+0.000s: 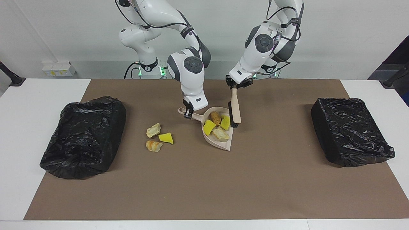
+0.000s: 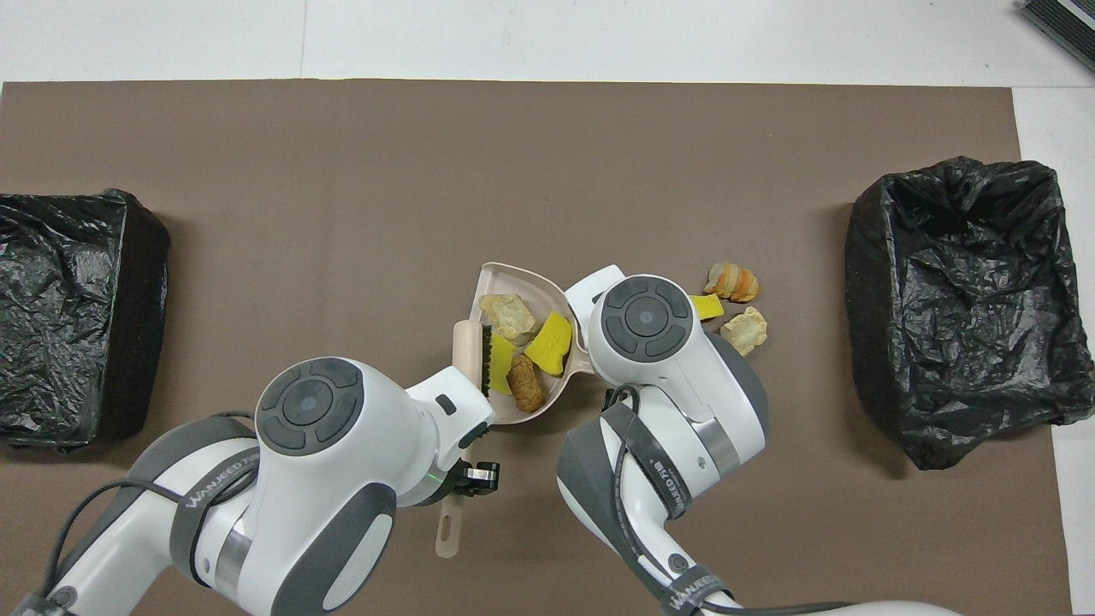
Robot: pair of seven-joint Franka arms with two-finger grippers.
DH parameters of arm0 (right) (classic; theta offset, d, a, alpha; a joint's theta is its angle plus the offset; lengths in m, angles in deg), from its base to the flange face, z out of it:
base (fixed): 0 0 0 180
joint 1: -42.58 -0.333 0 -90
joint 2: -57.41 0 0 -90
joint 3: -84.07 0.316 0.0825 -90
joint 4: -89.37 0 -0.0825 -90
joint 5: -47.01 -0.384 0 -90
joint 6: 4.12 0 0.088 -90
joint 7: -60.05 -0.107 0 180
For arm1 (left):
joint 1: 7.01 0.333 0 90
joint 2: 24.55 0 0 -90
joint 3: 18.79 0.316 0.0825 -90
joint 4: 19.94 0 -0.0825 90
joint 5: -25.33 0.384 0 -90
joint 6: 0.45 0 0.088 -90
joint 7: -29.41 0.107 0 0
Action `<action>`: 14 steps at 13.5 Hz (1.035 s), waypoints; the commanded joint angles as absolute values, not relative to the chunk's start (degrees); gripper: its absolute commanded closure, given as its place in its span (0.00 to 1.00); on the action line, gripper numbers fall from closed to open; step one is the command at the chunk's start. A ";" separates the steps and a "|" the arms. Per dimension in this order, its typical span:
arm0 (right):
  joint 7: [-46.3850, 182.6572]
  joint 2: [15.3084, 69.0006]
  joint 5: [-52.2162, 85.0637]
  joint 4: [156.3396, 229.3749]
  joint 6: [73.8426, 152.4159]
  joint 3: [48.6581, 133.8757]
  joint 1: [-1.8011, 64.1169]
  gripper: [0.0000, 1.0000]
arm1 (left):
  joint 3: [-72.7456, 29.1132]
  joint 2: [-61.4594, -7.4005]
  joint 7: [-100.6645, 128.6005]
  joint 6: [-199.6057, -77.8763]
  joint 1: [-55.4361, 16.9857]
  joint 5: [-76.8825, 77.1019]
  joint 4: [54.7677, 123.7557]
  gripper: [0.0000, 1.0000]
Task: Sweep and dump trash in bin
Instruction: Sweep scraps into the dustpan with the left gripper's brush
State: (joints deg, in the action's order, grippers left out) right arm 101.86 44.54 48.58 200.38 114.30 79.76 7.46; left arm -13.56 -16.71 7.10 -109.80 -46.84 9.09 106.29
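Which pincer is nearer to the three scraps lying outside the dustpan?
The right pincer: it grips the dustpan's handle, beside the loose scraps. The left pincer holds the brush above the dustpan's other edge.
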 commanded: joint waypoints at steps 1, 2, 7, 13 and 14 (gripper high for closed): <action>100.74 45.10 49.48 201.08 114.62 80.20 8.04 1.00 | -13.60 -16.02 7.18 -107.85 -46.38 11.00 106.19 1.00; 101.00 45.36 49.56 200.99 114.36 80.11 8.39 1.00 | -13.60 -15.93 6.83 -107.67 -45.95 13.01 106.19 1.00; 110.64 50.36 49.56 200.64 108.48 80.11 15.76 1.00 | -13.69 -15.58 5.68 -108.55 -44.80 20.40 107.06 1.00; 120.94 58.36 49.56 198.89 103.38 79.85 28.14 1.00 | -14.66 -15.14 -2.38 -112.05 -50.76 20.41 110.92 1.00; 122.44 59.24 49.56 198.01 101.89 79.67 30.78 1.00 | -14.74 -15.05 -5.19 -113.37 -52.78 20.41 111.89 1.00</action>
State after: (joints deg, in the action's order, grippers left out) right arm 118.90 56.44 48.81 199.13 104.65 79.39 26.05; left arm -14.79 -16.70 0.29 -110.20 -48.55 19.28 108.75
